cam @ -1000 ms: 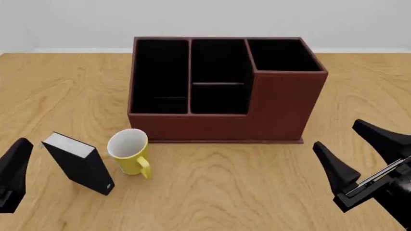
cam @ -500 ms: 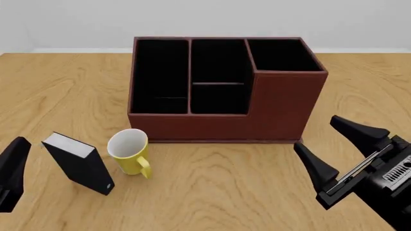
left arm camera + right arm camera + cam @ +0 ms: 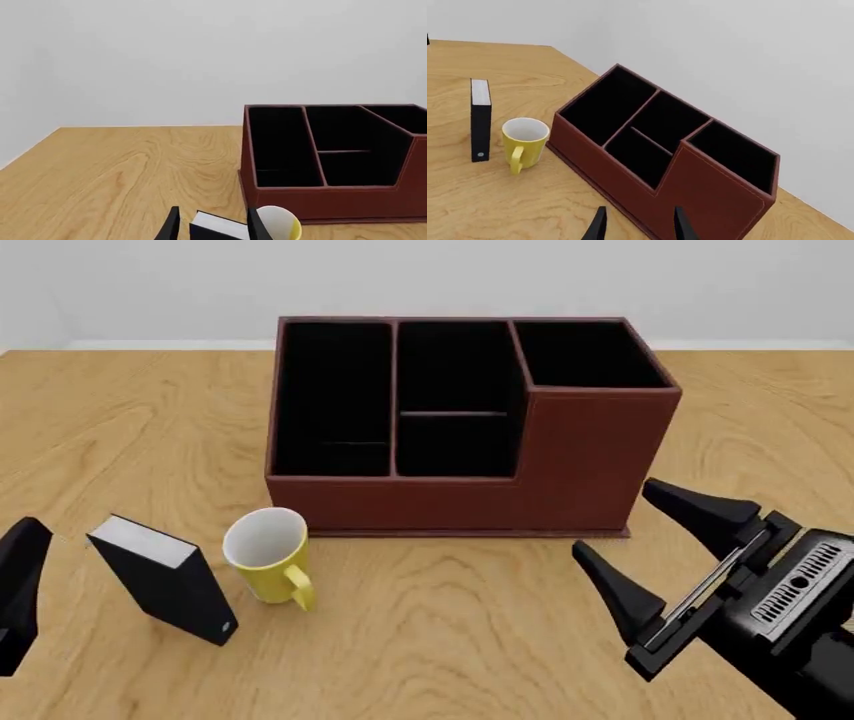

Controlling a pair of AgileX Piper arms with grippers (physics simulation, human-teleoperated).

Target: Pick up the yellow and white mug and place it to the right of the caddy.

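A wooden table (image 3: 441,630) holds a large reddish-brown caddy (image 3: 461,425) with four black-lined compartments, its right-hand section taller than the rest. Just in front of the caddy's left end stands the mug (image 3: 271,555), upright, yellow outside and white inside, its handle turned toward the camera side. Nothing touches it. Just left of the mug a small black box (image 3: 163,578) with a white edge stands tilted.

The right gripper (image 3: 657,560) has slid leftward and slightly farther onto the table across the last second. It now hangs in front of the caddy's right front corner, close to it but apart. A second ago it sat nearer the table's right edge, partly out of the frame. Its two dark fingers are spread wide with nothing between them. It is still well to the right of the mug.

The left gripper (image 3: 20,590) shows only as a dark shape at the picture's left edge, left of the black box. It has drawn slightly farther out of view than before. Whether its fingers are apart cannot be told from the front. Its own wrist camera shows two finger tips (image 3: 172,227) with a gap between them and nothing held.

The mug, the caddy and the black box have not moved.

To my eye the right arm is making the approach toward the mug. The pickup itself has not begun.
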